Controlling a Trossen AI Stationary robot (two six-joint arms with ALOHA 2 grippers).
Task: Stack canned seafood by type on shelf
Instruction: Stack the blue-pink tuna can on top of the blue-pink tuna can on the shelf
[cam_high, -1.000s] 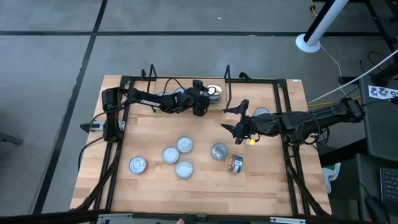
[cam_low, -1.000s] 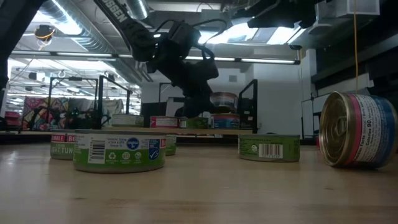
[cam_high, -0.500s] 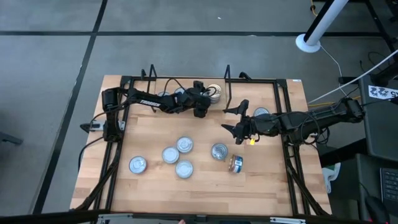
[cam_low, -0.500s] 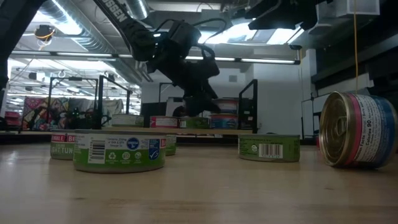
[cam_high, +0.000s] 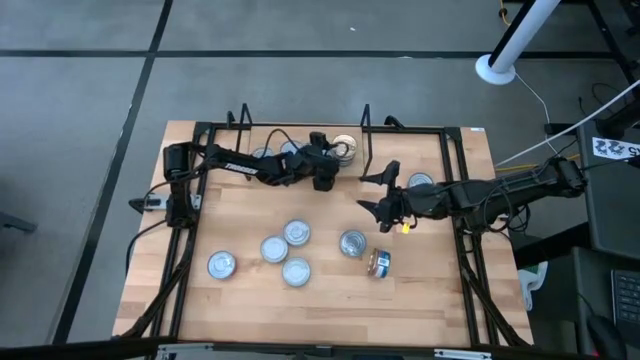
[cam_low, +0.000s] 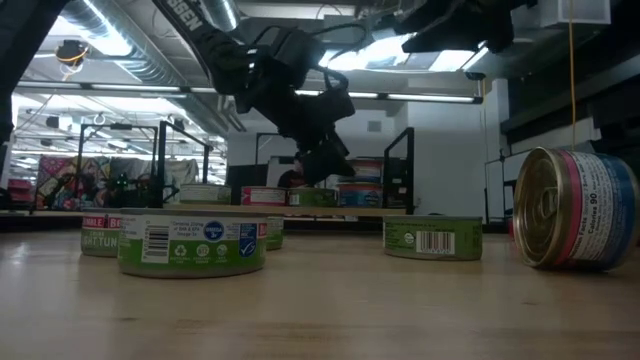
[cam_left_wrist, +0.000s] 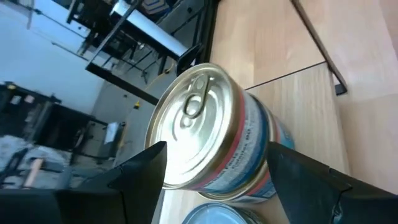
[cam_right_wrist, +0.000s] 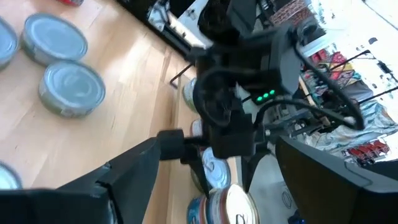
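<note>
My left gripper (cam_high: 332, 158) reaches over the shelf (cam_high: 366, 125) at the table's far edge. It is open, with its fingers (cam_left_wrist: 144, 171) on either side of a silver-lidded can with a red and blue label (cam_left_wrist: 208, 134). That can sits upright on another can (cam_left_wrist: 217, 214) on the shelf, and shows in the low view too (cam_low: 360, 188). More cans stand on the shelf to its left (cam_high: 288, 151). Several cans (cam_high: 297, 234) stand loose on the table. One can (cam_high: 379, 263) lies on its side. My right gripper (cam_high: 364, 192) hovers open over mid-table, touching nothing. My left gripper has its fingers level, close beside the top can's wall (cam_left_wrist: 261, 134), one on each side. I cannot tell whether they touch it. The can rests upright on the can beneath it.
Black frame rails (cam_high: 180, 250) run along the table's left and right sides and its far edge. Another can (cam_high: 420, 182) stands by the right arm. The loose cans group in the near middle (cam_high: 274, 249), with bare wood at the near edge.
My left gripper stayed at the same height by the red and blue can over the shelf. The can went from raised to sitting on the can below it. The gripper then shifted slightly back from it. My right arm kept still.
</note>
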